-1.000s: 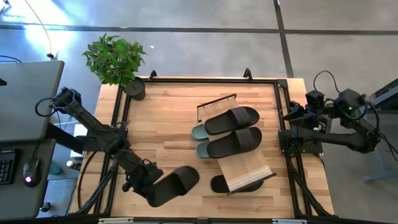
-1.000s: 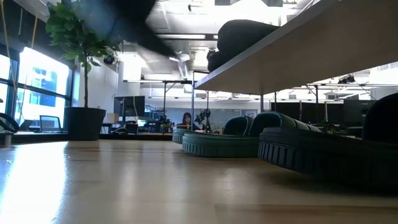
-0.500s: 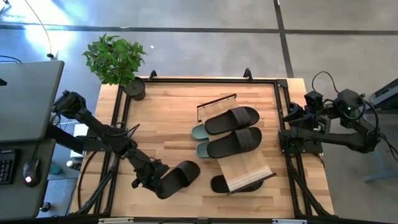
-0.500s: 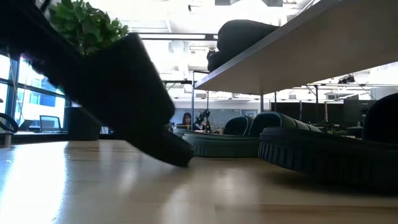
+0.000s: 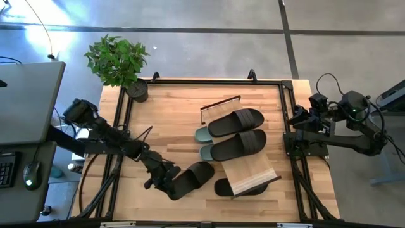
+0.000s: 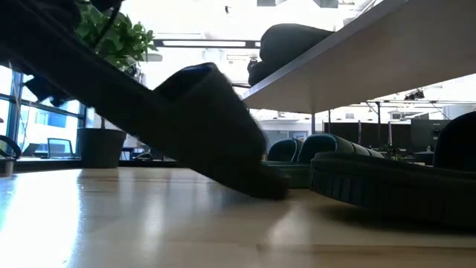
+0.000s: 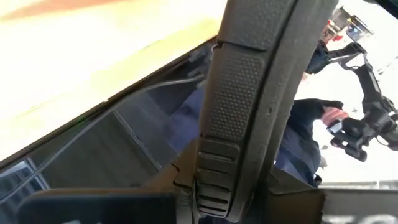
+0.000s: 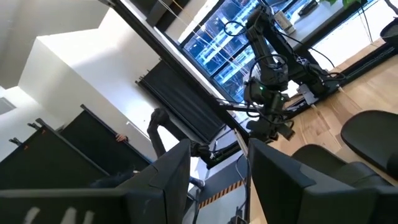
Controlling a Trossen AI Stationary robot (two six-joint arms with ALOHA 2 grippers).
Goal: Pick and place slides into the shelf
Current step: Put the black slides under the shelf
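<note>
- While my left gripper (image 5: 166,185) has its jaws clamped on a black rubber slide sandal (image 5: 193,178), toe low on the bench (image 5: 171,120), I'd lift it clear before swinging toward the sloping light-wood shelf (image 5: 248,171).
- Since a second ago, that slide has travelled rightward, nearer the shelf.
- Right gripper (image 5: 297,117) waits at the bench's right edge; its jaws are part open.
</note>
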